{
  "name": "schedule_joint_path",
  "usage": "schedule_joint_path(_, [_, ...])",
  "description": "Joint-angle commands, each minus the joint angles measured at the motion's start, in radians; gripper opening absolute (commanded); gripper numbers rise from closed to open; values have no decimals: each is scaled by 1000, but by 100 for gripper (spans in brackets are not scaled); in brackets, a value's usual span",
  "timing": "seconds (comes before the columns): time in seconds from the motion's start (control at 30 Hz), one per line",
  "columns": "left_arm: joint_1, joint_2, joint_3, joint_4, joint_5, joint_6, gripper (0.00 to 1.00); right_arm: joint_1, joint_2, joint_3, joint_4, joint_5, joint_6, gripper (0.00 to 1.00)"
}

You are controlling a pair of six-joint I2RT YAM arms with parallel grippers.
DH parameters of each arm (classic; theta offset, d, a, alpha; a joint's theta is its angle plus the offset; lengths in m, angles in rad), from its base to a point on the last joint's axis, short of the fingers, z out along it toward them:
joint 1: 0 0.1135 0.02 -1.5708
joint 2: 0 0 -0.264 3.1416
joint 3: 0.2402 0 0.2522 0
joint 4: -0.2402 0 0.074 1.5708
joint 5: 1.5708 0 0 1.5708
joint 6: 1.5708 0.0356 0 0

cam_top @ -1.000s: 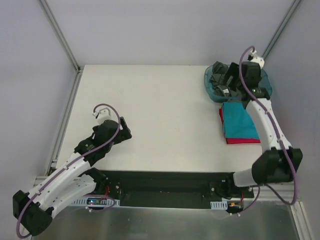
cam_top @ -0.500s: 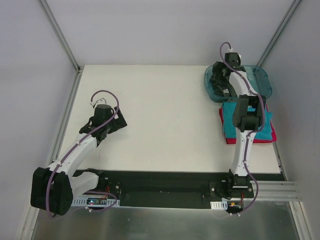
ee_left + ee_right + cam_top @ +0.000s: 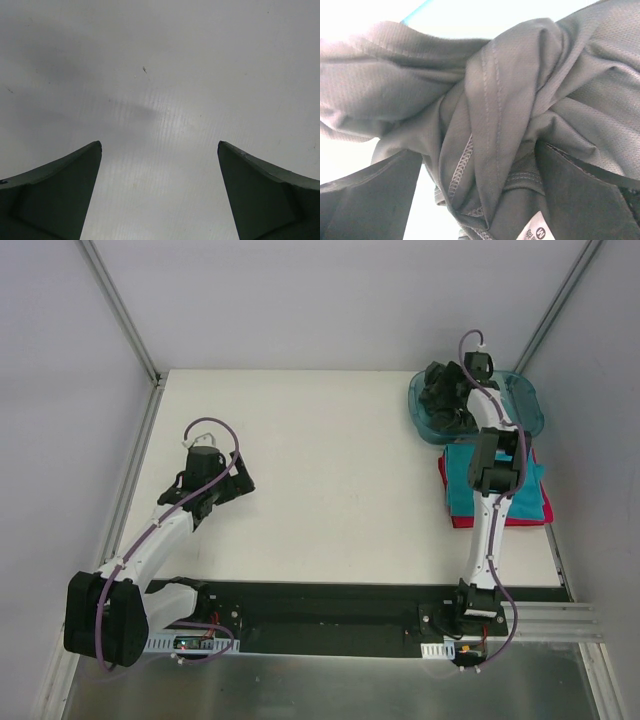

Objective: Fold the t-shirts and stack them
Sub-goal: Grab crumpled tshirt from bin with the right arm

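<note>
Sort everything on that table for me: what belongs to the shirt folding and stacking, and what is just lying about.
Belongs to the job:
- charcoal-grey t-shirt, crumpled in the teal plastic tub
- teal t-shirt, folded
- red-pink t-shirt, under the teal one

Just lying about:
- teal plastic tub, a container only

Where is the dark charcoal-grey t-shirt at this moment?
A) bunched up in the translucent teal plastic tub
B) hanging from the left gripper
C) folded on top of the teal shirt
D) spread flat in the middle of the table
A: the dark charcoal-grey t-shirt lies crumpled inside the translucent teal plastic tub at the table's far right corner.
</note>
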Motion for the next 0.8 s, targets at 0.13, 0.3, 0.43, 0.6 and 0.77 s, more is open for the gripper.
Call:
schedule_joint_path(0.13, [18, -27, 25, 23, 31, 19, 99, -60, 86, 58, 9, -293, 212, 90])
schedule_joint_path(0.3, [21, -34, 23, 23, 35, 16, 99, -59, 30, -34, 58, -243, 209, 61])
schedule_joint_path(0.43, [23, -34, 20, 23, 32, 14, 99, -56, -9, -98, 102, -232, 206, 35])
schedule_joint_path(0.6, [23, -34, 20, 23, 51, 12, 99, -49, -52, -163, 160, -223, 152, 13])
schedule_joint_path(0.77, [23, -44, 15, 23, 71, 14, 99, -32, -173, -387, 442, -274, 85, 2])
